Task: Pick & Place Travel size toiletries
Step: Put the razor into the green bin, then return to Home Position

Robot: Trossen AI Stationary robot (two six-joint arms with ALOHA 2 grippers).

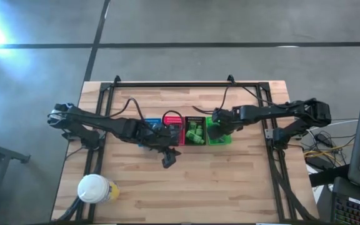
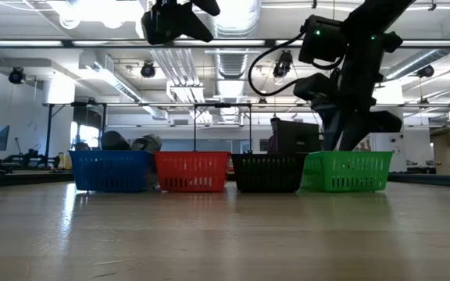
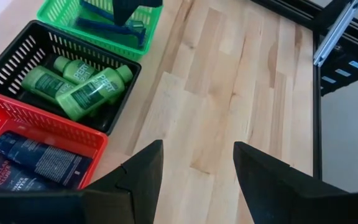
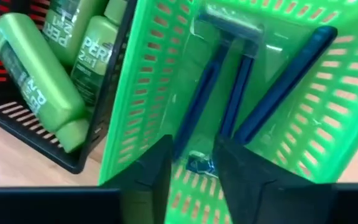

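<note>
Four baskets stand in a row: blue (image 1: 150,121), red (image 1: 172,120), black (image 1: 195,142) and green (image 1: 229,139). Dark tubes (image 3: 39,158) lie in the red basket (image 3: 73,134). Green bottles (image 3: 82,87) lie in the black basket (image 3: 17,56). Blue razors (image 4: 229,81) lie on the floor of the green basket (image 4: 148,74). My right gripper (image 4: 191,155) reaches down into the green basket, its fingers a little apart around the end of one razor's handle (image 4: 197,163). My left gripper (image 3: 197,162) hangs open over bare wood in front of the red basket, holding nothing. My right gripper points steeply down into the green basket, and the free end of a blue razor's handle (image 4: 197,163) shows in the gap between its fingertips. The razor lies flat on the basket floor. Whether the fingers touch it, I cannot tell.
A large round container with a white lid (image 1: 94,187) stands near the table's front left corner. Bare wooden tabletop (image 1: 230,181) stretches in front of the baskets. A black frame (image 1: 274,125) runs along the table's sides and far edge.
</note>
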